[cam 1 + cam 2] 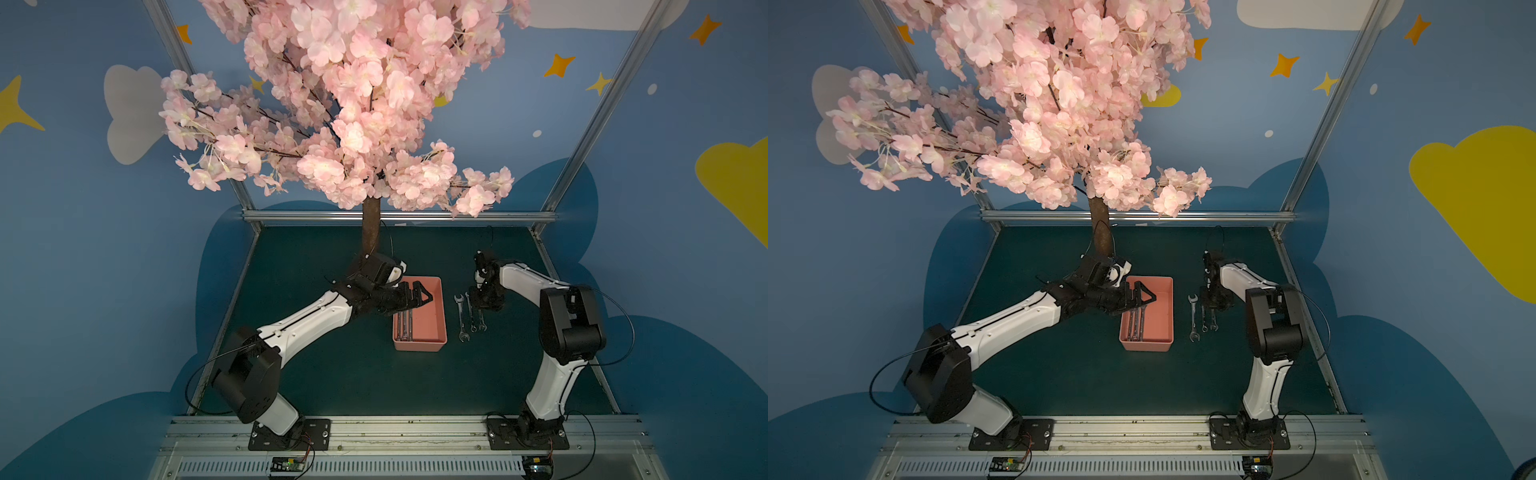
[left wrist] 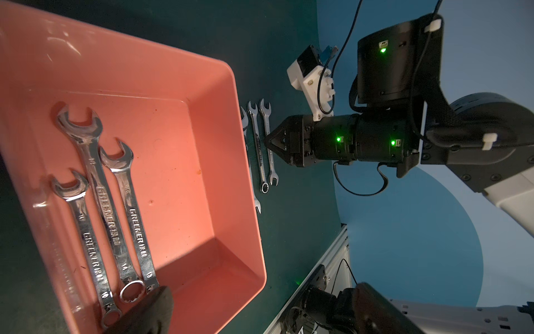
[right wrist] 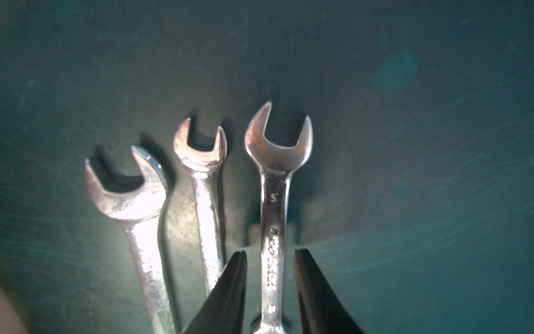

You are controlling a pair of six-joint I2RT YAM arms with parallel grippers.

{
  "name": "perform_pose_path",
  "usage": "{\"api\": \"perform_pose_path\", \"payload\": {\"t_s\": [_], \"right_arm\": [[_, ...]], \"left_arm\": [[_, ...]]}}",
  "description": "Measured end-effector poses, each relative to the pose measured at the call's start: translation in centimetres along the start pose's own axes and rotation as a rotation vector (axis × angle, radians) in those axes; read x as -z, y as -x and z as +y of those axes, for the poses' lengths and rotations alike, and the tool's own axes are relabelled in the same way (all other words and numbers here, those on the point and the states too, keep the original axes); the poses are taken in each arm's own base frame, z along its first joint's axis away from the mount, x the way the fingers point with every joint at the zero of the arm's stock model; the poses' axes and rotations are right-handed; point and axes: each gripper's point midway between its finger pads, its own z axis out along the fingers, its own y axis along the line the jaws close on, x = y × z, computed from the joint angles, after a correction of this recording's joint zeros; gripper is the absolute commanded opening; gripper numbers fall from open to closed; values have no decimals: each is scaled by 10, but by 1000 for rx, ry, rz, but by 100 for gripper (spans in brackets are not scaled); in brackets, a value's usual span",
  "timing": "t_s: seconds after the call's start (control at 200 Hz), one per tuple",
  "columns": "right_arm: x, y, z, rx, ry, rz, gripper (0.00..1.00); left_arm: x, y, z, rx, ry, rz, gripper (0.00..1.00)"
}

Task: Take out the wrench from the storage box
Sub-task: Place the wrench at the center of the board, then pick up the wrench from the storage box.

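The salmon-pink storage box point(image 1: 432, 316) point(image 2: 179, 162) lies mid-table. Three steel wrenches point(image 2: 112, 208) lie side by side along its left wall. My left gripper point(image 1: 417, 300) point(image 2: 263, 289) hovers over the box's far end, open wide and empty. To the right of the box, three more wrenches point(image 1: 471, 318) lie in a row on the green mat. My right gripper point(image 1: 482, 306) point(image 3: 271, 254) points down at the rightmost wrench point(image 3: 273, 202). It is open, with the shaft between the fingers and a gap on each side.
An artificial tree trunk point(image 1: 371, 232) stands just behind my left wrist, and pink blossoms point(image 1: 353, 104) hang above the back of the table. Aluminium rails point(image 1: 407, 428) edge the dark green mat point(image 1: 353, 374). The arm bases are bolted to the front rail.
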Motion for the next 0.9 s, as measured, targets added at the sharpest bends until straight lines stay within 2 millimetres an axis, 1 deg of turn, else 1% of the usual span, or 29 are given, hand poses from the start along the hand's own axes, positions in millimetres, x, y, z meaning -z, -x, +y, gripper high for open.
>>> {"api": "perform_pose_path", "payload": {"t_s": [0.1, 0.15, 0.205, 0.305, 0.33, 0.395, 0.456, 0.521, 0.636, 0.711, 0.806, 0.901], "right_arm": [[7, -4, 1, 14, -17, 9, 33], [18, -4, 4, 31, -26, 0, 33], [36, -2, 10, 53, -29, -27, 34], [82, 3, 35, 103, 11, -127, 34], [95, 3, 44, 119, 30, -157, 34], [123, 0, 65, 149, 80, -210, 35], [141, -5, 85, 170, 128, -236, 37], [153, -12, 106, 187, 177, -245, 37], [160, -24, 138, 200, 229, -225, 41], [158, -28, 157, 198, 245, -208, 42], [144, -35, 181, 191, 253, -167, 41], [120, -42, 201, 188, 238, -115, 39]], "left_arm": [[3, 1, 2, 3, 5, -5, 100], [6, 2, 3, 5, 5, -10, 100], [10, 3, 4, 6, 5, -17, 100], [17, 5, 8, 12, 7, -31, 100], [19, 5, 8, 13, 7, -36, 100], [24, 6, 11, 18, 9, -44, 100], [28, 7, 13, 20, 11, -49, 100], [32, 7, 17, 21, 16, -55, 100], [43, 6, 22, 22, 22, -72, 100], [52, 4, 26, 25, 25, -84, 100], [60, 1, 30, 29, 28, -95, 100], [67, -3, 33, 27, 33, -104, 100]]}}
